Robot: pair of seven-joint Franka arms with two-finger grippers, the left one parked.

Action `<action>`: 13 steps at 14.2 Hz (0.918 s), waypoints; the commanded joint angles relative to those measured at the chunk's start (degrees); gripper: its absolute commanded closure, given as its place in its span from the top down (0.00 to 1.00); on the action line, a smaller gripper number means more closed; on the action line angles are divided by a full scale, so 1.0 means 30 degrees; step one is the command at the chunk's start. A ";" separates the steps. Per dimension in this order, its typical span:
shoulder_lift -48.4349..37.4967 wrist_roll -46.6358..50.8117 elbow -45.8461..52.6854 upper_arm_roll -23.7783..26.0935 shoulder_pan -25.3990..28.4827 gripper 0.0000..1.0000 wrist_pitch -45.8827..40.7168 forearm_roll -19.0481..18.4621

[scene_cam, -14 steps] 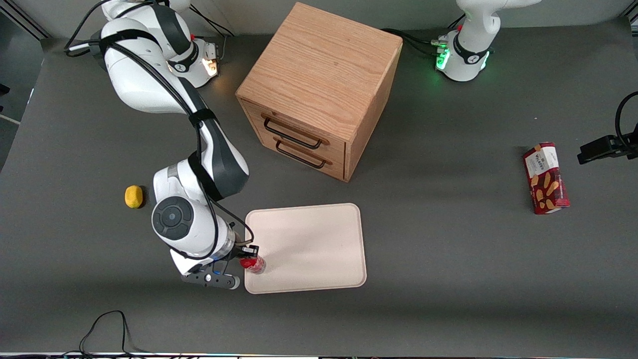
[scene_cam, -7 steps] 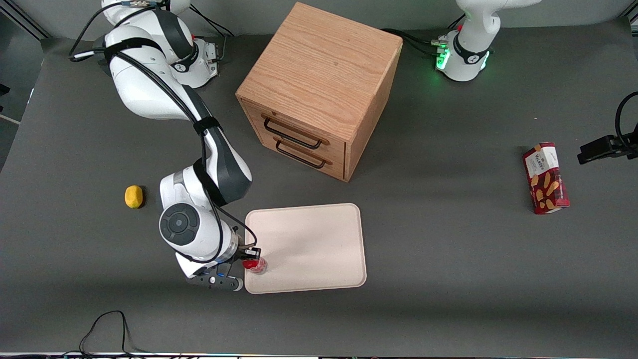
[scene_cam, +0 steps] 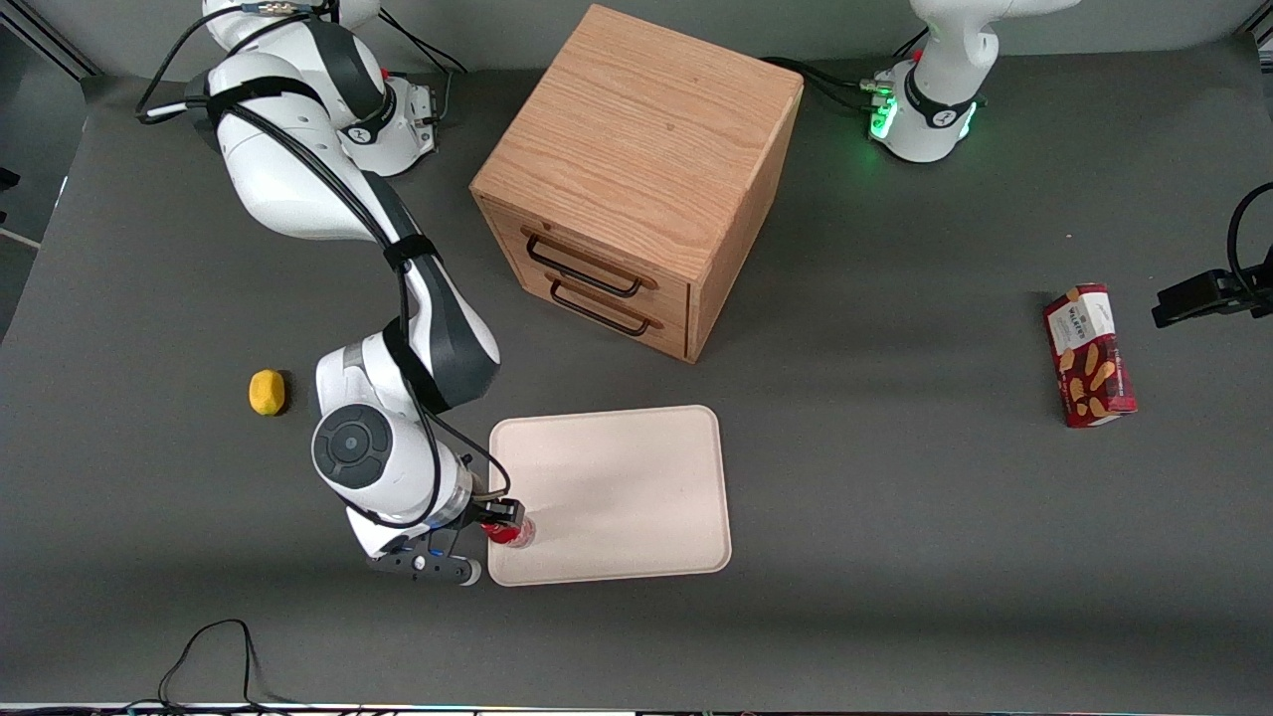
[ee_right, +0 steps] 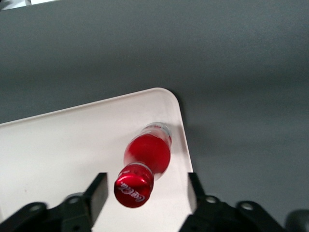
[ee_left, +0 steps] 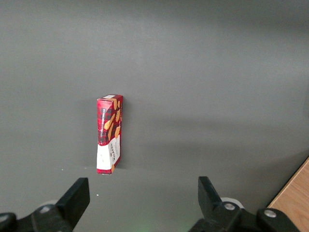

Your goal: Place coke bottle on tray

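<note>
The end effector (scene_cam: 500,521) hangs over the corner of the tray (scene_cam: 636,467) that lies nearest the front camera on the working arm's side, with its fingers (ee_right: 98,195) spread wide to either side of the coke bottle (scene_cam: 509,532) and a clear gap between each pad and the bottle, so it grips nothing. The wrist view shows the coke bottle (ee_right: 145,164) standing on the tray (ee_right: 58,150), red cap uppermost, its clear base close to the tray's rounded corner and just inside the low rim; little tray surface remains between the base and that edge. Toward the parked arm's end, the tray's surface spreads out bare and wide from the bottle.

On the grey table (scene_cam: 895,517), a wooden drawer cabinet (scene_cam: 636,179) sits farther from the front camera than the tray, with a band of open table between its front and the tray's edge. A yellow lemon-like object (scene_cam: 267,391) lies on the table toward the working arm's end, well apart from the tray. A red biscuit box (scene_cam: 1089,355) lies toward the parked arm's end, well apart from everything else, with a broad stretch of table between it and the tray
</note>
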 commanded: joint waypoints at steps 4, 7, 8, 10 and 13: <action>0.0032 -0.0063 0.0574 0.0122 -0.0076 1.00 -0.0458 -0.0198; -0.0347 -0.0033 0.0574 0.0150 -0.0514 1.00 -0.1481 -0.0169; -0.0552 -0.0091 0.0574 0.0180 -0.0747 1.00 -0.2037 -0.0024; -0.1108 -0.0297 0.0545 0.0180 -0.1157 1.00 -0.3354 0.0269; -0.2861 -0.2077 -0.0679 0.0180 -0.1597 1.00 -0.5755 0.0591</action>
